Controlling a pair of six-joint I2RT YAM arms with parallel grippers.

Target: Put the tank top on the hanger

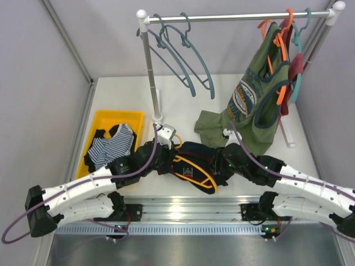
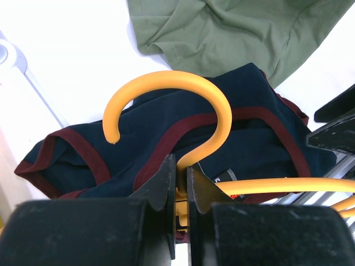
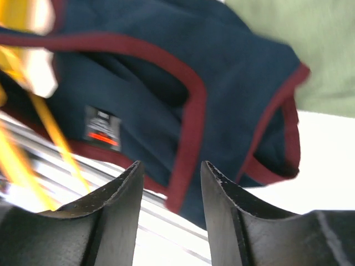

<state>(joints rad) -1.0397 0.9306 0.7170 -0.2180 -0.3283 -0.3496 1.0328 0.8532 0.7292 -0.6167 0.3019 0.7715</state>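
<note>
Yellow hanger (image 2: 222,111) clamped by left pincer (image 2: 181,166), right pincer (image 3: 172,166) spread

Clothes rack (image 1: 238,16): blue-grey hangers (image 1: 186,61) at rail's left end, green top (image 1: 252,105) at right. Yellow bin (image 1: 100,119) left of rack, striped garment (image 1: 111,147) inside.

White table (image 1: 127,94) carries yellow bin (image 1: 113,114), tank top (image 1: 195,149), perhaps olive top's hem (image 1: 208,130).

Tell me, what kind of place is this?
Probably a robot test booth set up for laundry practice: plain grey walls box in a white table, a clothes rail holds blue-grey hangers, and the left arm and right arm are bolted at the near edge.
</note>
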